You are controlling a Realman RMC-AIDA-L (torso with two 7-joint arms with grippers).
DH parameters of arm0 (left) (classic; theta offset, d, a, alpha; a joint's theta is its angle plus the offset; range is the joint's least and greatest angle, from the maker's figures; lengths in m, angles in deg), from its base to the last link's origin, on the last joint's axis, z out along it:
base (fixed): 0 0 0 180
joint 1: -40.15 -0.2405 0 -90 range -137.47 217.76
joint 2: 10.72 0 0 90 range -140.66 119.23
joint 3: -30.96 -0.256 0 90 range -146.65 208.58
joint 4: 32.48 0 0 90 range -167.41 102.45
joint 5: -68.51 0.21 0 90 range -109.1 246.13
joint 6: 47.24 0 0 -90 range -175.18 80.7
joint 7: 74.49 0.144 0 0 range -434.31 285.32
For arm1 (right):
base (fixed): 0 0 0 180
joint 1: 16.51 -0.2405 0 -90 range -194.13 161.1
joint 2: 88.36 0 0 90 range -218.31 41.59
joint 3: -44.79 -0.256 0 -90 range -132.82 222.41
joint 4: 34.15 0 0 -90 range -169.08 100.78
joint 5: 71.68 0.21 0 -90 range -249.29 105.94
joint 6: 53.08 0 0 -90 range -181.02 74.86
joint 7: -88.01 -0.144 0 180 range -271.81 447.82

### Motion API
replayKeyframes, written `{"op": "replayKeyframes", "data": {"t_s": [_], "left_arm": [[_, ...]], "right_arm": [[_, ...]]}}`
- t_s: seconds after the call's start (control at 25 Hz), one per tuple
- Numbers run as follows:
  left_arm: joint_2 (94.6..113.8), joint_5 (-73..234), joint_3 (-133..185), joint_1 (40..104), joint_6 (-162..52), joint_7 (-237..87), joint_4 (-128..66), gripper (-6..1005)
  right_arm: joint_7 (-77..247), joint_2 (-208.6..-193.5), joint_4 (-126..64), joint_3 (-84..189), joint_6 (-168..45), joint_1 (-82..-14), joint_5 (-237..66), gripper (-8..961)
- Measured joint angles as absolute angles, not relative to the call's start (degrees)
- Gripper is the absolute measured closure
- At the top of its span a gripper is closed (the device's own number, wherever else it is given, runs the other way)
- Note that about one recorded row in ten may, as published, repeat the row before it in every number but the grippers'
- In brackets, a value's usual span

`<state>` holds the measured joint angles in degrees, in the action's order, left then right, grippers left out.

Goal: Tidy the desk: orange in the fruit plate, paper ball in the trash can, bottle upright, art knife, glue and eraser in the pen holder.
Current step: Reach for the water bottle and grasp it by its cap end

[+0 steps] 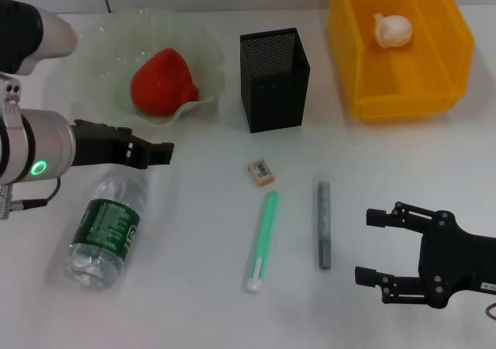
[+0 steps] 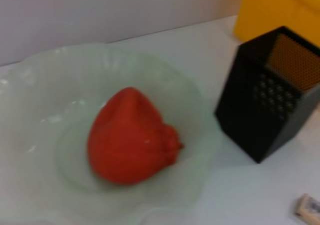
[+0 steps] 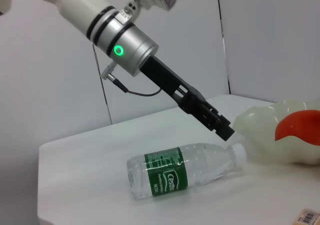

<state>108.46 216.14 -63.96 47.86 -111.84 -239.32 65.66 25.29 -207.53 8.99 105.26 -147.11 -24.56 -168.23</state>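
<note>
1. The bottle's (image 1: 105,232) cap end was hidden in the head view under the left gripper (image 1: 159,153); only the right wrist view showed its neck just below that gripper's tip.
2. The left gripper's fingers looked pressed together with nothing between them, poised just above the bottle's neck, apart from it as far as the right wrist view showed.
3. The bottle lay on its side on the table (image 1: 194,287), near the robot's left, its neck pointing toward the fruit plate (image 1: 93,43).
4. The orange (image 1: 161,82) sat inside the fruit plate, just beyond the left gripper.
5. The paper ball (image 1: 392,29) rested in the trash can (image 1: 453,46), whose far edge was cut off by the frame.
6. The right gripper (image 1: 375,247) hovered low at the robot's right, fingers spread and empty, its arm cut off at the frame edge.
7. The eraser (image 1: 261,172) lay before the pen holder (image 1: 273,79); a green stick (image 1: 263,240) and a grey stick (image 1: 323,222) lay between the two grippers, too small to identify.
</note>
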Motion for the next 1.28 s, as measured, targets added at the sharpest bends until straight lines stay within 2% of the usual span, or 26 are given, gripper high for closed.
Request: {"op": "replayKeyframes", "data": {"t_s": [0.52,1.28], "left_arm": [[108.37,216.4,-61.0,55.5,-108.2,-239.4,50.9,286],[108.14,218.2,-64.2,59.1,-106.7,-238.8,45.3,291]], "right_arm": [[23.8,-207.46,8.8,105.2,-146.0,-24.9,-168.5,111],[22.8,-207.45,7.3,105.3,-145.2,-26.1,-168.9,112]]}}
